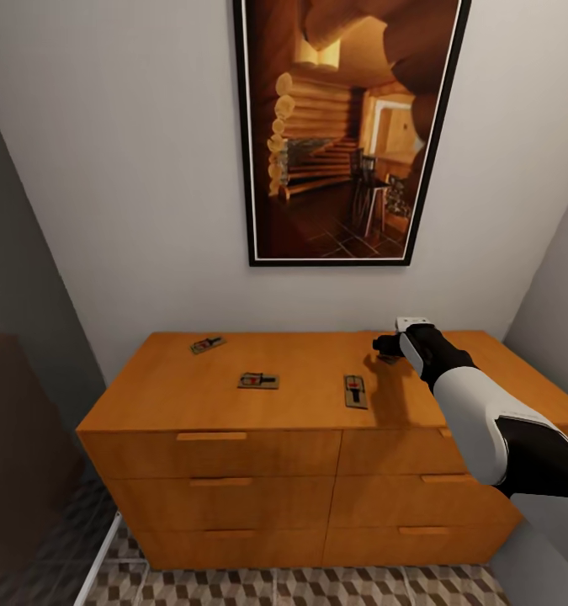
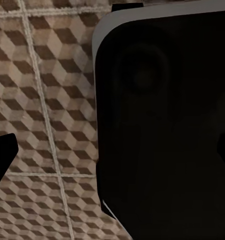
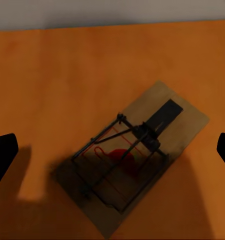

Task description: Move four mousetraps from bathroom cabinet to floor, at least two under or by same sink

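Target trap: the small flat brown wooden mousetrap with dark wire bar and red bait patch (image 3: 131,159) lies flat on the cabinet top, directly under my right gripper (image 3: 112,150), towards the cabinet's back right.
Handling: I judge it light, stiff and thin; the wire parts look snaggy and possibly sprung, so I would pinch the bare long edges of the board, away from the wire.
Grip risk: it sits so low on the wood that I expect the fingertips must come down nearly touching the top, and the board could skid.
Right fingers: spread wide, one dark tip either side of the trap, touching nothing.
Left gripper: my left fingertip (image 2: 2,155) hangs over the floor; I cannot tell whether the fingers are apart or together.
Other traps: three more (image 1: 356,391) (image 1: 258,380) (image 1: 208,343) lie well apart on the same top, left of the target.
Surface: the low orange-brown wooden cabinet with bar-handled drawer fronts (image 1: 233,480) has a smooth, level top.
Room: cube-patterned tiled bathroom floor (image 1: 317,589) lies at the cabinet's foot; a dark-framed picture of a log interior (image 1: 342,126) hangs on the pale wall above the cabinet.
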You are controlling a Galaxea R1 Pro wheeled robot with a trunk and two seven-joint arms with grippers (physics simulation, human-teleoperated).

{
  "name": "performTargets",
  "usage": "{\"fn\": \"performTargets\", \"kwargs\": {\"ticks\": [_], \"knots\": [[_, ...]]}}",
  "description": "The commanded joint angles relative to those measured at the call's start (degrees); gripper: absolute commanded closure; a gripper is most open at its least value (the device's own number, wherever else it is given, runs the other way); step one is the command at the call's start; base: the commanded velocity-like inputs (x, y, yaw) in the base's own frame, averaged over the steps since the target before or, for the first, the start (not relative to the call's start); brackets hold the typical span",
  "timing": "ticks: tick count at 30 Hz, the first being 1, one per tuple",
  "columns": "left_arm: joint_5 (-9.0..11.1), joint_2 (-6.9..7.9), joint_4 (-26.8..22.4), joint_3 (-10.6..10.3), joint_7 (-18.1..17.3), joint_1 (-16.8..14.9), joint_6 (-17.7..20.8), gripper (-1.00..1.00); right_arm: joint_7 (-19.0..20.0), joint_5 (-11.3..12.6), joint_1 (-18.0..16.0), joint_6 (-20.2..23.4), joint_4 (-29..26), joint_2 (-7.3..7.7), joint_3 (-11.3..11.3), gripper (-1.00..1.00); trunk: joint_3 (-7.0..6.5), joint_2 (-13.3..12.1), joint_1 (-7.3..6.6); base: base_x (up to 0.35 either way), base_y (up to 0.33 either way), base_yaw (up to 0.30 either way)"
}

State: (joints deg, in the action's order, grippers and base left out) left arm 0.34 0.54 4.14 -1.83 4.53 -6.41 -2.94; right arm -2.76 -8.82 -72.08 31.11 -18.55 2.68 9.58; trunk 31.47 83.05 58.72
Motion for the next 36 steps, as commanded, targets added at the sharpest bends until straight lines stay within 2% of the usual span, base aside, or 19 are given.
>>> {"fn": "performTargets", "kwargs": {"ticks": [1, 36], "knots": [[0.0, -0.01, 0.2, -0.2, 0.1, -0.1, -0.3, -1.0, 0.1, -0.6, 0.0, 0.3, -0.1, -0.04, 0.4, -1.0, 0.09, 0.0, 0.01, 0.109, 0.0, 0.0], [0.0, -0.01, 0.2, -0.2, 0.1, -0.1, -0.3, -1.0, 0.1, -0.6, 0.0, 0.3, -0.1, -0.04, 0.4, -1.0, 0.23, 0.0, 0.01, 0.022, 0.0, 0.0]]}}
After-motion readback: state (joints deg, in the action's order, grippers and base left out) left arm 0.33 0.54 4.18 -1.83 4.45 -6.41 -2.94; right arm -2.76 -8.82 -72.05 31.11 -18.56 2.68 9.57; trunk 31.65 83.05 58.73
